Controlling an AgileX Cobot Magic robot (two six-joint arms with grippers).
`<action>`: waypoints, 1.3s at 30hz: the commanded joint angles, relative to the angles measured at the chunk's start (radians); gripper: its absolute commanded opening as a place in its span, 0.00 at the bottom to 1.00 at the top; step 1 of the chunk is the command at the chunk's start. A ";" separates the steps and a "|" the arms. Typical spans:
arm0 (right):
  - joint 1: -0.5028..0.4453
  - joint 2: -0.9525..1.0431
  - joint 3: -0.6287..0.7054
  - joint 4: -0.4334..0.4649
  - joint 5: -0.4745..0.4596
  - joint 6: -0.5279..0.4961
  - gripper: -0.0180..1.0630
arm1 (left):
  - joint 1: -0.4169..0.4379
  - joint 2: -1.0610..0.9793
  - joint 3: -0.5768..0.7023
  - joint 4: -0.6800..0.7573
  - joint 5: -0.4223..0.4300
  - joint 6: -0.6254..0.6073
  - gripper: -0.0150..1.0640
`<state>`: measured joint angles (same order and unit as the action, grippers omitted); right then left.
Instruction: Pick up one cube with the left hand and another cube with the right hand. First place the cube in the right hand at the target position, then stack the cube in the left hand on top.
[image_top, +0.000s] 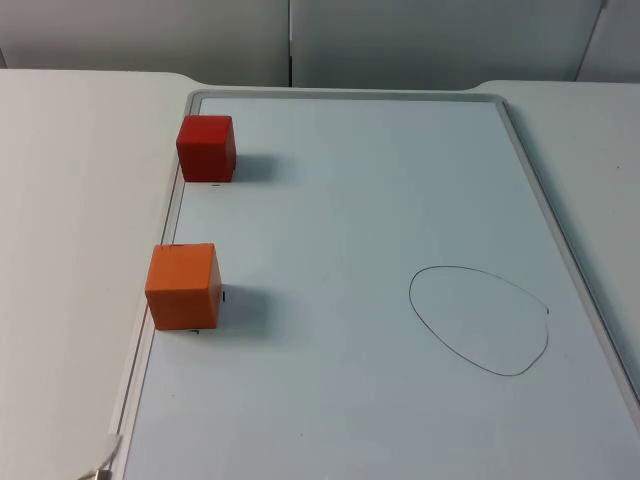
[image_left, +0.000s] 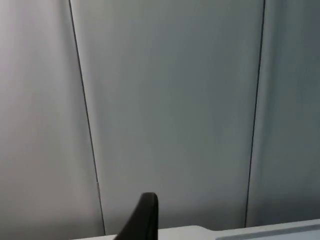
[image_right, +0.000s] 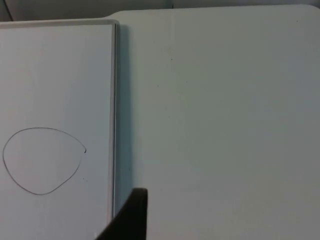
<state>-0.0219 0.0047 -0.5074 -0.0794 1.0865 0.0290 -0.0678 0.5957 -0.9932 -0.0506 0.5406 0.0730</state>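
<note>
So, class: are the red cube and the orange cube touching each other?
Apart. The top view shows bare whiteboard between the red cube and the orange cube, each with its own shadow.

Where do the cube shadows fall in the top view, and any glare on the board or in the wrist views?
Top view: the red cube and orange cube each cast a soft shadow toward picture right on the whiteboard, no glare. Right wrist view: even light, drawn outline crisp. Left wrist view: flat grey partition wall, no hotspots.
</note>
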 joint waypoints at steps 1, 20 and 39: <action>-0.005 -0.005 0.001 0.001 -0.009 -0.003 0.98 | 0.005 0.078 -0.058 -0.031 -0.022 -0.002 0.85; -0.005 -0.005 0.001 0.001 -0.009 -0.003 0.98 | -0.058 0.932 -0.530 -0.353 0.174 0.226 0.85; -0.005 -0.005 0.001 0.001 -0.009 -0.003 0.98 | -0.231 1.615 -0.780 -0.165 0.133 -0.152 0.83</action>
<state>-0.0219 0.0047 -0.5074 -0.0794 1.0865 0.0290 -0.2924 2.1962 -1.7565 -0.2479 0.6790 -0.0310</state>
